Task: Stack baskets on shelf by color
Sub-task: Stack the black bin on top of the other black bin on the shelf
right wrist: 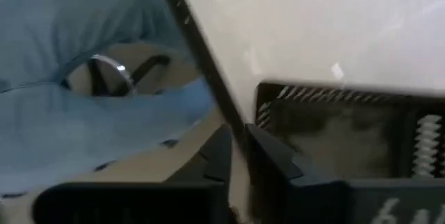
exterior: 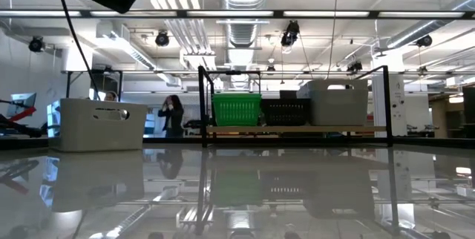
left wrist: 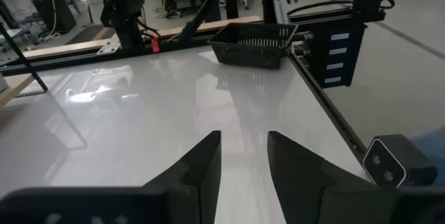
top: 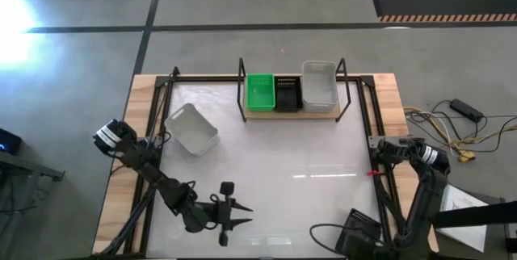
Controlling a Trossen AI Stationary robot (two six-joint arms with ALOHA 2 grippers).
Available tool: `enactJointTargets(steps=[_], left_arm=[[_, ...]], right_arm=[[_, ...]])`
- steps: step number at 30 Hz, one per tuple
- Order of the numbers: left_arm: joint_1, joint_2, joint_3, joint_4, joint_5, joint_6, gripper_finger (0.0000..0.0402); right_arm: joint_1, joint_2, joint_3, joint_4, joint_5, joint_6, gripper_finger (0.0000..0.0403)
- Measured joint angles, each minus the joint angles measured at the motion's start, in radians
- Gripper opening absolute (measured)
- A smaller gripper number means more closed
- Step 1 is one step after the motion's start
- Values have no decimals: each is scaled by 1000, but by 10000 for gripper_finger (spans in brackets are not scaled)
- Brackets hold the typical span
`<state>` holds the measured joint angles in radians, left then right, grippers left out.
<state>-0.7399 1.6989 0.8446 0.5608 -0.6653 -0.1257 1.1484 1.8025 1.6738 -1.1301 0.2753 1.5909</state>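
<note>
The shelf (top: 292, 113) stands at the table's far middle. A green basket (top: 260, 91), a black mesh basket (top: 287, 93) and a white-grey basket (top: 319, 85) sit side by side on its plank. Another white-grey basket (top: 192, 128) rests on the tabletop at far left. A loose black mesh basket (left wrist: 254, 43) sits on its base at the table's near right corner. My left gripper (left wrist: 243, 156) hovers open and nearly level over the near middle of the table, pointing toward that basket. My right gripper (right wrist: 238, 156) is shut above the table's near rim, beside the black basket (right wrist: 348, 137).
The table's black frame rails (top: 376, 123) run along both sides. Something blue and soft (right wrist: 83, 78) lies past the near rim. Cables (top: 452, 131) lie on the floor to the right. A person (exterior: 172, 116) stands far behind the table.
</note>
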Motion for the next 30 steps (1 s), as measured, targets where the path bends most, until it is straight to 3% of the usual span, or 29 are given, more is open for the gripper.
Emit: enactJointTargets(steps=[4,10,15,21,28,30], left_arm=[[0,0,-3,4,0,0,102],[0,0,-3,5,0,-1,102],[0,17,-3,8,1,-2,102],[0,52,9,7,1,-9,102],[0,67,17,8,1,-27,102],[0,67,17,8,2,-26,102]], right_arm=[[32,4,-27,59,-21,72,81],[34,56,-58,48,-13,40,160],[10,117,-58,48,-14,5,182],[-23,169,-58,28,-49,-36,147],[-88,175,-58,33,-44,-220,32],[-114,174,-58,42,-27,-321,16]])
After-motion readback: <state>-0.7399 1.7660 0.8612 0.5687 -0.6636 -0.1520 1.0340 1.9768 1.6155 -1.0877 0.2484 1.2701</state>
